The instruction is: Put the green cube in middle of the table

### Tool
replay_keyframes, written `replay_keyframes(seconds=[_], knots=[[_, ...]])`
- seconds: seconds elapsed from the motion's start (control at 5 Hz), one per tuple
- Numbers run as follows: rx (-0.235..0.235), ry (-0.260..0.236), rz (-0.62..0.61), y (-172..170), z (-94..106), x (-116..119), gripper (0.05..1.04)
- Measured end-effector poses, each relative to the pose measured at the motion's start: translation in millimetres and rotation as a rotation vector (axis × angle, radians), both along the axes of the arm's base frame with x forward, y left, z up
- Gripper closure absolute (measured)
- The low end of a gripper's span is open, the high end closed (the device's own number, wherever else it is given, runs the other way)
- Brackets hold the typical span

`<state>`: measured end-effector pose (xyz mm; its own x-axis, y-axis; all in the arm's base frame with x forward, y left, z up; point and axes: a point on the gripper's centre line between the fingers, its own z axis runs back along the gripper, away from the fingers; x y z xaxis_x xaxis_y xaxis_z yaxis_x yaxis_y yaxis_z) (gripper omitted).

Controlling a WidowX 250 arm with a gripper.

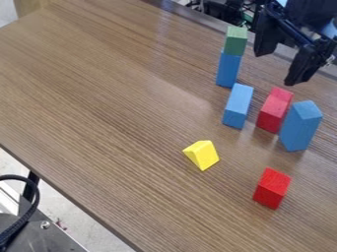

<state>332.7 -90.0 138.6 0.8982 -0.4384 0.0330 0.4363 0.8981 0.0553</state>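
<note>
The green wooden-looking cube (236, 41) atop the upright blue block (228, 69) should be light, stiff (pinch opposite sides); the black two-finger gripper (279, 67) hangs open.

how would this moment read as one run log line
claw: open, empty | green cube: atop blue block, not gripped | status: cube not yet in middle of table

A brown, wood-grained surface (99, 98) crosses most of the frame, faint glare at upper centre; lower left, a black leg (30, 186) and pale floor (69, 214).
</note>
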Motion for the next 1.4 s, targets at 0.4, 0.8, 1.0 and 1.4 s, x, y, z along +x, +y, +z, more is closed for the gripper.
replay_keyframes(seconds=[0.4, 0.8, 1.0, 1.4], knots=[[-0.009, -0.003, 0.059, -0.4, -2.9, 9.5, 0.083], [-0.003, -0.075, 0.178, 2.4, 2.5, 16.4, 0.083], [-0.028, -0.117, 0.248, 0.8, -3.3, 21.2, 0.083], [-0.070, -0.172, 0.458, 22.8, -21.5, 33.8, 0.083]])
